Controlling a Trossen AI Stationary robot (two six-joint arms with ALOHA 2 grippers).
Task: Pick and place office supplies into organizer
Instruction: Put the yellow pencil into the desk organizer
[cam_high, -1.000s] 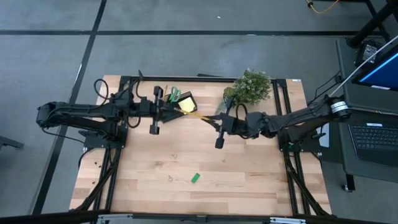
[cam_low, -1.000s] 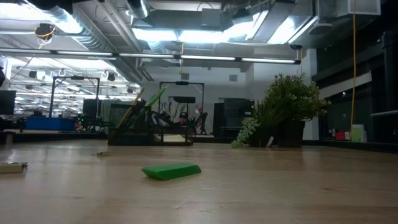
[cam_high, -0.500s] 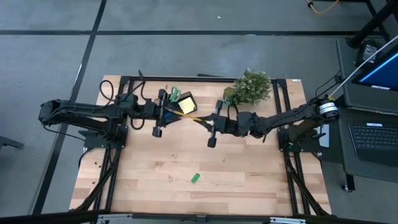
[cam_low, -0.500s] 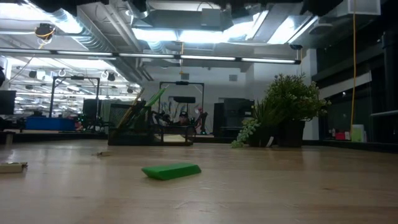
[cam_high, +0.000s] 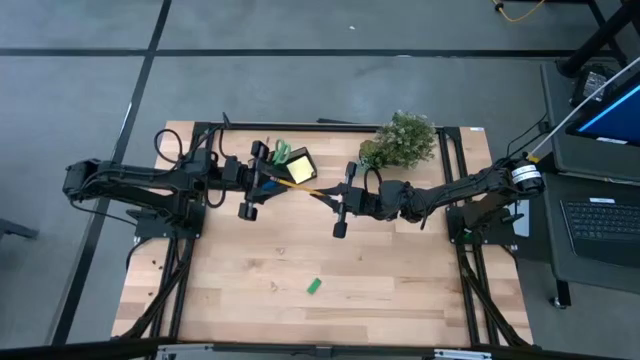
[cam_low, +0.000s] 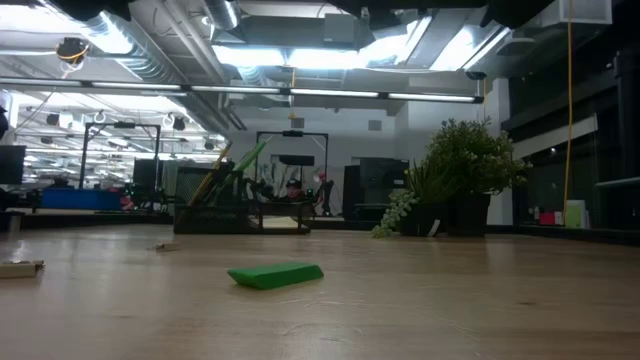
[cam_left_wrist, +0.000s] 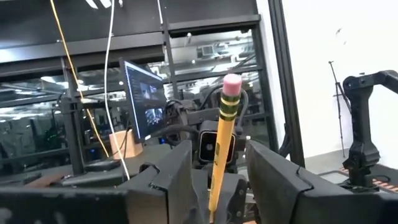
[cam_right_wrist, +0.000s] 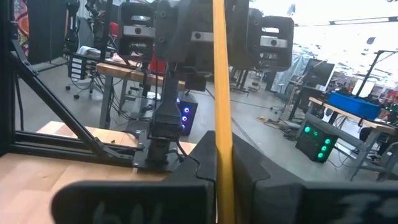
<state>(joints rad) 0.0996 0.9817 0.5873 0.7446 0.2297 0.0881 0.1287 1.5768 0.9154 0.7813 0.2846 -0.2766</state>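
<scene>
Since a second ago my left claw (cam_left_wrist: 217, 180) has spread off the pencil (cam_left_wrist: 221, 149) my right claw (cam_right_wrist: 224, 186) pinches; next, close my left claw on it and let my right claw release it.

Left hand (cam_high: 262, 178) open, right hand (cam_high: 328, 196) clamped

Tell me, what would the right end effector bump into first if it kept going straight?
Probably the left end effector. The right end effector, shut on the yellow pencil, points along that pencil toward it, with the organizer close by. Both sit well above the table, though exactly how high each sits is unclear.
</scene>
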